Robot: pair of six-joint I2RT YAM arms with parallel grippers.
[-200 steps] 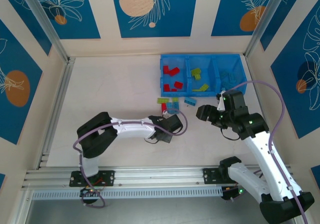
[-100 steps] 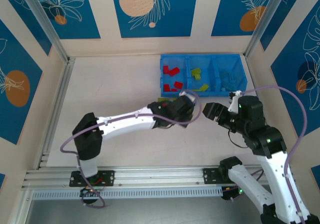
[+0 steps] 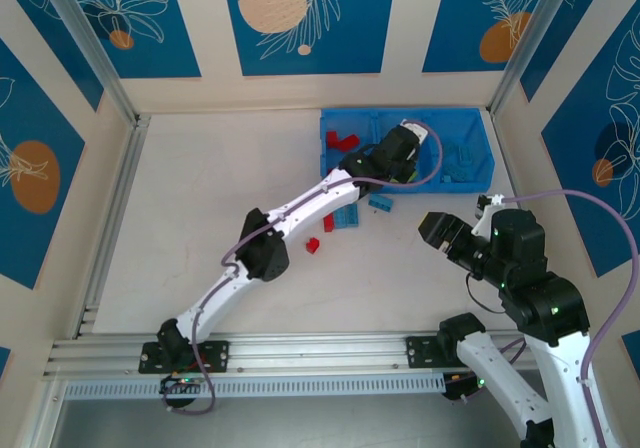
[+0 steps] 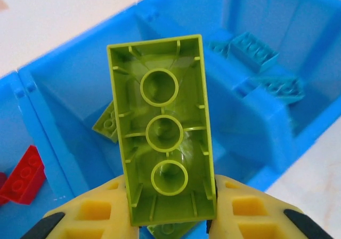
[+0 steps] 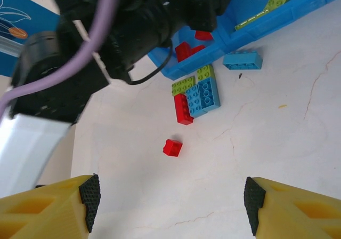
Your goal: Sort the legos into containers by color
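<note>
My left gripper (image 4: 170, 199) is shut on a lime green lego (image 4: 162, 127), held underside up over the middle container of the blue tray (image 4: 256, 137). A green lego (image 4: 106, 124) lies in that container, red legos (image 4: 24, 177) lie in the left one and light blue legos (image 4: 256, 49) in the right one. From above, the left gripper (image 3: 392, 156) hangs over the tray (image 3: 405, 115). My right gripper (image 5: 170, 196) stands open over bare table, with a small red lego (image 5: 172, 148) ahead of it. It hovers in front of the tray (image 3: 437, 230).
A cluster of green, light blue and red legos (image 5: 197, 95) lies on the table before the tray, with a single light blue lego (image 5: 243, 60) to its right. The left arm (image 3: 300, 208) stretches diagonally across the table. Patterned walls enclose the workspace.
The left arm swung from the table's middle up to the tray, carrying the green lego. The right arm drew back toward the right.
</note>
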